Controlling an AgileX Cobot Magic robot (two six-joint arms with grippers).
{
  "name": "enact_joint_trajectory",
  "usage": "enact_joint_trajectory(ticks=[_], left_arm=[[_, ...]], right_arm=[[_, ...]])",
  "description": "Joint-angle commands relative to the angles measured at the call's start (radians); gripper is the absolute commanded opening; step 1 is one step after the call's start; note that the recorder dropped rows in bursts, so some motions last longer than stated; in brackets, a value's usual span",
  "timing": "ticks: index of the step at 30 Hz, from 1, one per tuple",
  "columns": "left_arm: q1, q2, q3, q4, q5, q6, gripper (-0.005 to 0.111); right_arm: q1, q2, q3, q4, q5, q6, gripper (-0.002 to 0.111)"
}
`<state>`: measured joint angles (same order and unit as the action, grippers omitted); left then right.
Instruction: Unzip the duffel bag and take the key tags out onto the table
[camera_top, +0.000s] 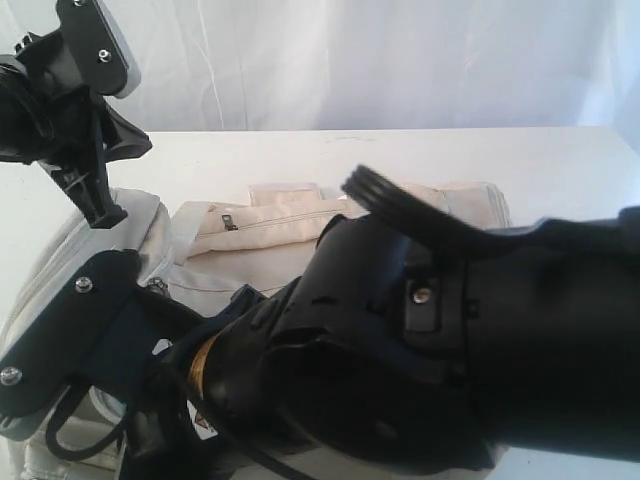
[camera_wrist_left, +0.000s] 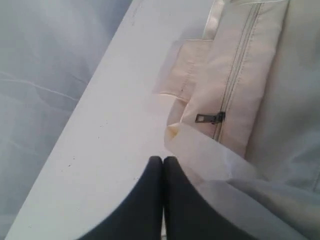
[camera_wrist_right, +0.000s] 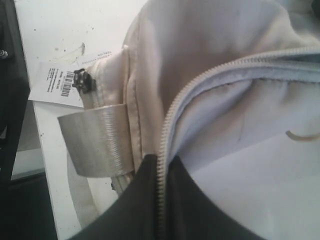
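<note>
**Exterior view.** The robot's right arm (camera_top: 470, 340) fills the foreground, stretched low over the beige duffel bag (camera_top: 290, 225) lying on the white table (camera_top: 520, 165). Its claw is in view at the lower left, over the bag's end. The left gripper (camera_top: 100, 208) hangs near the bag's left end, tips pointing down. No key tags are in sight.

**Left wrist view.** That gripper's two black fingers (camera_wrist_left: 150, 200) are pressed flat together with nothing visible between them. They sit above bare tabletop just beside the bag. A side-pocket zipper pull (camera_wrist_left: 210, 118) lies close by on a zip that is done up. A pale fold of the bag's fabric crosses next to the fingertips.

**Right wrist view.** The right gripper (camera_wrist_right: 161, 160) is closed to a tight pinch on the bag's main zipper (camera_wrist_right: 172, 115), with the row of teeth running straight between its fingers. Beyond it the mouth gapes, showing grey lining (camera_wrist_right: 225, 130). A webbing handle (camera_wrist_right: 95, 145) and a barcoded label (camera_wrist_right: 55, 82) sit at the bag's end. The tags cannot be seen here either.

The unzipping looks well along, judging by the open mouth. The next move probably calls for the right claw to draw this edge wider. The idle left claw must part its fingers before it can reach in and feel for the tags.
</note>
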<state>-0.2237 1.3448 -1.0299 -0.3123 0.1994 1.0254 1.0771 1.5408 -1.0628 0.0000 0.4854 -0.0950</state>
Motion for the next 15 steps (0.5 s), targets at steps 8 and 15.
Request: enact_joint_trajectory(ticks=[8, 15], left_arm=[[0.003, -0.122, -0.031, -0.009, 0.222, -0.067, 0.000], [0.003, -0.293, -0.031, 0.006, 0.495, -0.265, 0.012]], right_arm=[[-0.007, -0.027, -0.014, -0.008, 0.046, 0.005, 0.033], [-0.065, -0.117, -0.070, -0.084, 0.150, 0.055, 0.050]])
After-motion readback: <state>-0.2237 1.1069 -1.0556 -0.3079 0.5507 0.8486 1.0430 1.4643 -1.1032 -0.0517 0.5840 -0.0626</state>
